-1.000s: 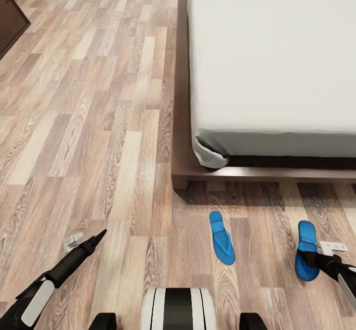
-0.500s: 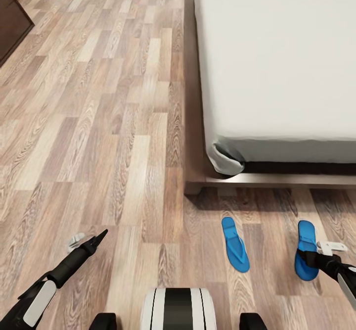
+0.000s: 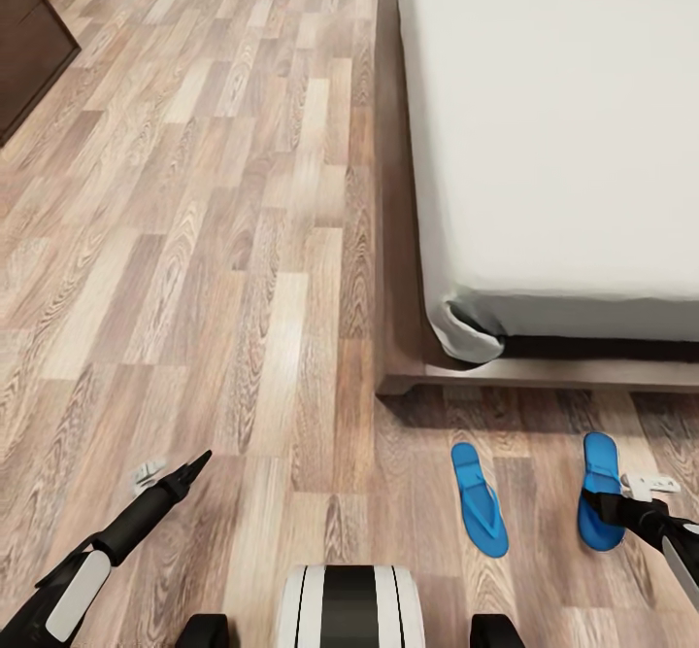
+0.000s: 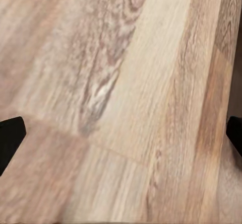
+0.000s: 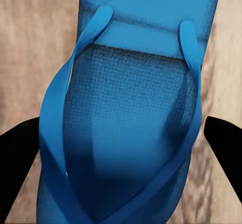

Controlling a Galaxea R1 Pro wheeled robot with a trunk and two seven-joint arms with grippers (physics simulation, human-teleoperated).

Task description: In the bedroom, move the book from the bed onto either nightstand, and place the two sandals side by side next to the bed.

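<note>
A very large bed (image 3: 563,123) with a plain pale grey-white mattress and a low dark brown wooden frame fills the upper right of the head view, its near corner standing on the light brown wood-plank floor (image 3: 223,240). Two flat bright blue flip-flop sandals are just in front of the bed's foot, apart from each other and roughly parallel: the left sandal (image 3: 479,498) rests alone on the floor, and the right sandal (image 3: 601,483) is held in the right gripper (image 3: 649,483). In the right wrist view this sandal (image 5: 131,128) sits between the two black fingertips (image 5: 17,158), which stand wide apart on either side and clamp it. The left gripper (image 3: 148,474) hangs over bare planks, and the left wrist view shows its fingers (image 4: 10,136) spread apart. A dark brown cabinet (image 3: 29,41) stands at the far left.
</note>
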